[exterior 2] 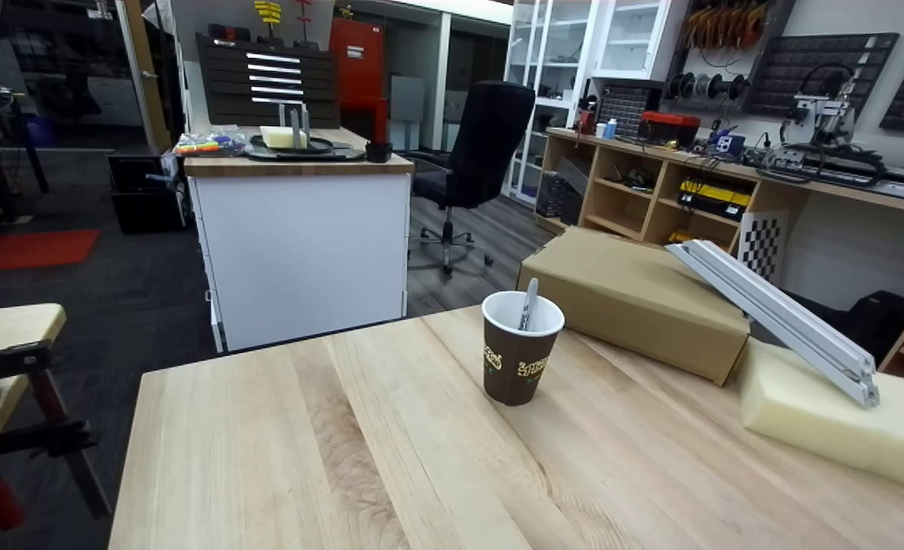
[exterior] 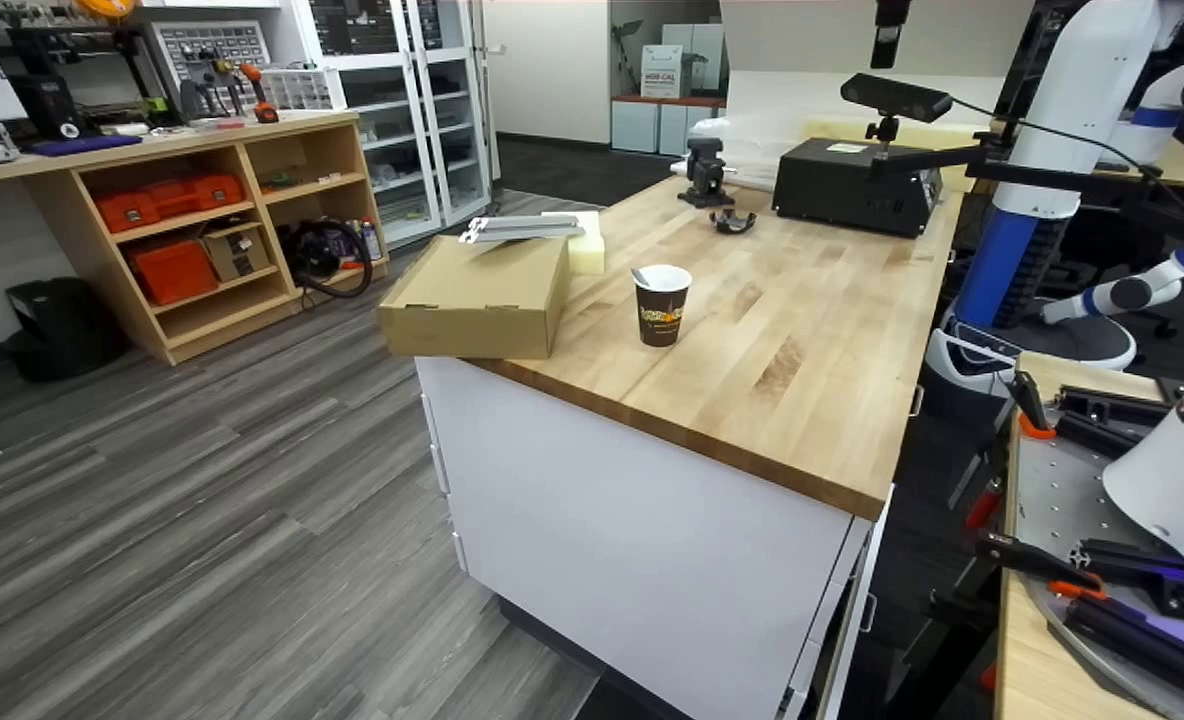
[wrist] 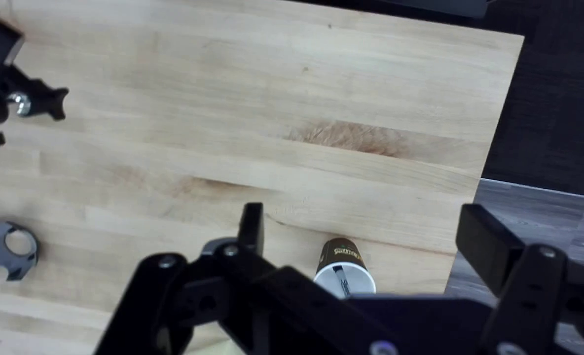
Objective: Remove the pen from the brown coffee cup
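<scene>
In the wrist view, looking down on the tabletop, the gripper is holding its jaws wide apart, and the brown coffee cup is showing between them, farther off. In an exterior view the pen is leaning inside the upright cup, its upper end poking above the rim. The cup is standing near the tabletop's short edge; on the side away from the cardboard box, a broad stretch of wood is running from it to the long edge. The box is sitting near the cup, apart from it, and overhanging a corner. One pen, one cup, one box and one foam block are showing. Metal profile is lying across box and block; whether one length or two are lying there, I cannot tell.
</scene>
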You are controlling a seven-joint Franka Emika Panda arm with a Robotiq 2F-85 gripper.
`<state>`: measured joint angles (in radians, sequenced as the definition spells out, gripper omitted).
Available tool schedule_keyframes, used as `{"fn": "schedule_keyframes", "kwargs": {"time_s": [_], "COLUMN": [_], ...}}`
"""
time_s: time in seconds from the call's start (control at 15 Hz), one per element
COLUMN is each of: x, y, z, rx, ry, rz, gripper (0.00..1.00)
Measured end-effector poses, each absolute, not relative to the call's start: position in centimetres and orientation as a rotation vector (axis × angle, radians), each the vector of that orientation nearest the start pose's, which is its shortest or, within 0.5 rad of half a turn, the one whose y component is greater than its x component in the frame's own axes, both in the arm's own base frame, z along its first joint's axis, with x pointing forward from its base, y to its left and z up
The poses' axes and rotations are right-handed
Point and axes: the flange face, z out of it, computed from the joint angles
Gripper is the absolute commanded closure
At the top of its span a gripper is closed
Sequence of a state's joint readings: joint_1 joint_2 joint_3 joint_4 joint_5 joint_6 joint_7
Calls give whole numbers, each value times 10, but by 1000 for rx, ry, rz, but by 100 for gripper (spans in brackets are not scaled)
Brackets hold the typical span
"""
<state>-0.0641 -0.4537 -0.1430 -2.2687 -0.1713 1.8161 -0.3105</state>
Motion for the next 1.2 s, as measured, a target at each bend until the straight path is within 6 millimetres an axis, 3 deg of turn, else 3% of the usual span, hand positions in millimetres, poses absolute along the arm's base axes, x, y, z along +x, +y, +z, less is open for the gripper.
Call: {"fn": "schedule_keyframes", "kwargs": {"time_s": [0.2,0.4,0.8,1.0,1.2], "x": [445,497,592,624,644], "y": [-123,-123,-99,-81,-64], "z": [550,539,473,441,416], "rx": [-3185,-3095,-2939,-2909,-2887], "ry": [-452,-610,-766,-810,-853], "rz": [-12,-24,39,83,118], "gripper": [0,0,0,0,0]}}
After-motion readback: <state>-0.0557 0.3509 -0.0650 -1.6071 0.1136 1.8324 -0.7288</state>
